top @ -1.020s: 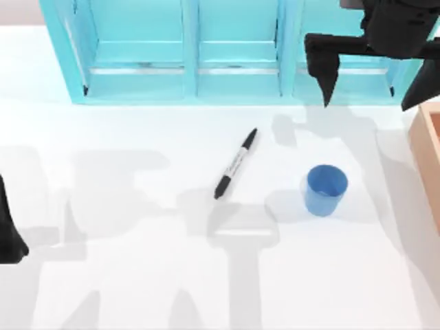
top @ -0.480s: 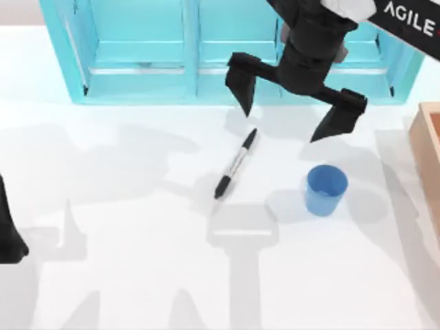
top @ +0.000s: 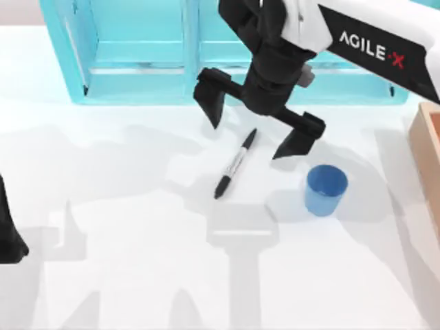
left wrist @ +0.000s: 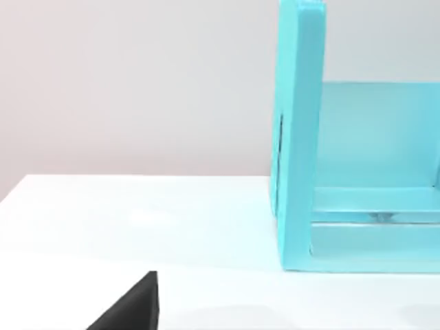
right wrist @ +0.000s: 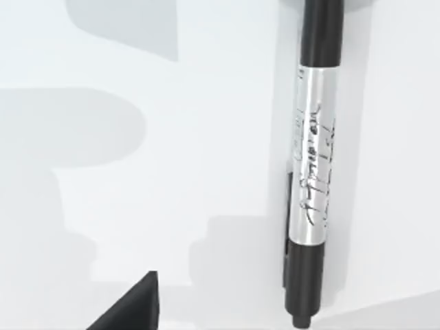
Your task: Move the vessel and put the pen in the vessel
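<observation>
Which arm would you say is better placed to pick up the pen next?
The right. Its open gripper hovers over the pen's upper end, beside the cup, while the left gripper sits parked at the table's left edge.

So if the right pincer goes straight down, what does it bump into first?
Probably the pen. The right pincer is open and hangs over the pen's far end, pointing down at the table. Height is hard to judge, so it's a guess.

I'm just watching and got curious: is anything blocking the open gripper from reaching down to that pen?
Nothing visible does. The right gripper hangs open above the pen's upper end, with bare table around it. The blue cup stands apart, to the right.
</observation>
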{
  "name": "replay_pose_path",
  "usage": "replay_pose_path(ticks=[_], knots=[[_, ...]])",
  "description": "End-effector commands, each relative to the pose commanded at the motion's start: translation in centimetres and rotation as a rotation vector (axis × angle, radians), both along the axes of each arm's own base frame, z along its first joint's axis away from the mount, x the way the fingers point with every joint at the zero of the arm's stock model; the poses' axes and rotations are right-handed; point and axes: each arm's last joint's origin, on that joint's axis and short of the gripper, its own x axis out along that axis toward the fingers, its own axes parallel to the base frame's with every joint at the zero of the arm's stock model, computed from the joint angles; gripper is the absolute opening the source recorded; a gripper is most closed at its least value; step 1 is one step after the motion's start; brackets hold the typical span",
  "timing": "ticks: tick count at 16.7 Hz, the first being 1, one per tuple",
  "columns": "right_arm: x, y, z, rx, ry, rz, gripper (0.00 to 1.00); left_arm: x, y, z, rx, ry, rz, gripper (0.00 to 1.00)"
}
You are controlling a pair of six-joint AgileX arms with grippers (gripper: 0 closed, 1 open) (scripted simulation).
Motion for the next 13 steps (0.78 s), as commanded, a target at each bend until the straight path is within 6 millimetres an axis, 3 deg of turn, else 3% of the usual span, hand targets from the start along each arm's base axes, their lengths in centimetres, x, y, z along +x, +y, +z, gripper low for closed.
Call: replay_pose_path(ticks=[3, 10, 13], knots=[[0.2, 0.0, -0.6, -0.002, 0.002, -0.001, 1.0, 0.0, 0.0, 0.0, 0.0, 0.0, 0.0, 1.0], [0.9, 1.8, -8.9, 0.002, -0.003, 0.0, 1.0, 0.0, 0.0, 0.0, 0.0, 0.0, 0.0, 1.0], [0.8, 1.9, -9.8, 0.0, 0.0, 0.0, 1.0, 0.0, 0.0, 0.0, 0.0, 0.0, 0.0, 1.0]])
